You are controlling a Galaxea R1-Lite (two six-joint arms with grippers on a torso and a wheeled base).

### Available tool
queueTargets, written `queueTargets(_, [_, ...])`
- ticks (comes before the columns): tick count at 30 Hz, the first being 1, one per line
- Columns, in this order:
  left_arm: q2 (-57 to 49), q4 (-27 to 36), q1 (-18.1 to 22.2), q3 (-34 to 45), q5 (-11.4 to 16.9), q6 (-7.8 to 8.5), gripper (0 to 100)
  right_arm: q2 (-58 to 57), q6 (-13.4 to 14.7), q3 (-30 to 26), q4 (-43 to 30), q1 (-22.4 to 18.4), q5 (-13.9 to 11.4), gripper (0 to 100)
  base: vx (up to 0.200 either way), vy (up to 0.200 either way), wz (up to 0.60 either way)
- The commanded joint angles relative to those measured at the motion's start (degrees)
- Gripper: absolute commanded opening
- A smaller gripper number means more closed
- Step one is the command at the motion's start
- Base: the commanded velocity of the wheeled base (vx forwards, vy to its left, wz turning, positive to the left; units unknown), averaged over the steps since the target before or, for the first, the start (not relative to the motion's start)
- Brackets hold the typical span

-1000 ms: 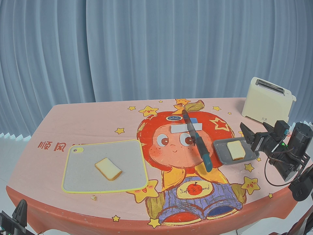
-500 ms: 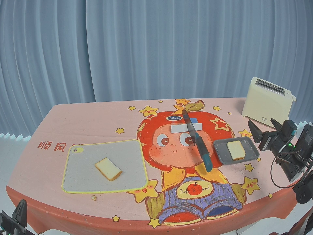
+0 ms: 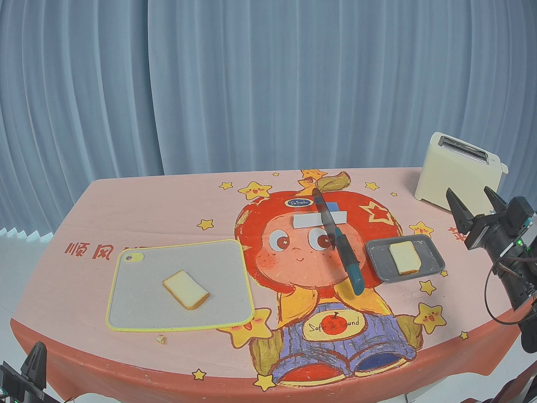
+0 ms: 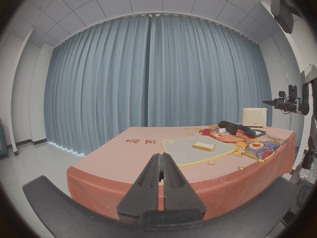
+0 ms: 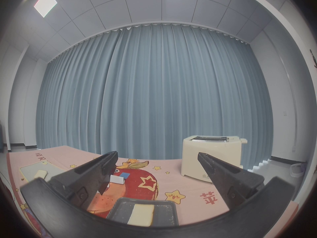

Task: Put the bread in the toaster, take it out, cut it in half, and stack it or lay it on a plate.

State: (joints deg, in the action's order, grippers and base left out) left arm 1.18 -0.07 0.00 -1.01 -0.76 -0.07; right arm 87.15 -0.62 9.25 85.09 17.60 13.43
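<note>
Right gripper (image 3: 467,191) spread wide, apart from bread slice (image 3: 404,257) on plate (image 3: 432,256).

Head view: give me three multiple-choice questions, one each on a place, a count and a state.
1. Where is the knife? A on the floor; B on the table between cutting board and plate; C on a shelf.
2. How many pieces of bread? A one; B two; C four.
3. The right end effector is: A open, empty; B shut on something; C shut, empty.
Answers: B, lying between them; B, one bread piece on the board, another on the plate; A, spread wide, nothing held.
</note>
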Motion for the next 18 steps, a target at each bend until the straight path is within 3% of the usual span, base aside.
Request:
queueTargets(1, [0.05,-0.01,0.00,1.01,-0.04,-0.01,0,-4.01,-0.35,-0.20,-0.10,-0.11,-1.48,100,0.000,0.000,0.00])
queueTargets(5, [0.05,-0.01,0.00,1.01,-0.04,-0.01,0,-4.80,-1.05,-0.38,0.08,-0.55,-3.41,100,0.000,0.000,0.00])
queueTargets(16, [0.05,-0.01,0.00,1.01,-0.04,-0.01,0,-7.43,-1.58,-2.13,-0.63,-1.52,-3.59,100,0.000,0.000,0.00])
queueTargets(18, [0.05,-0.01,0.09,1.01,-0.04,-0.01,0,-7.96,-2.28,-5.03,-0.63,-1.43,-3.59,100,0.000,0.000,0.00])
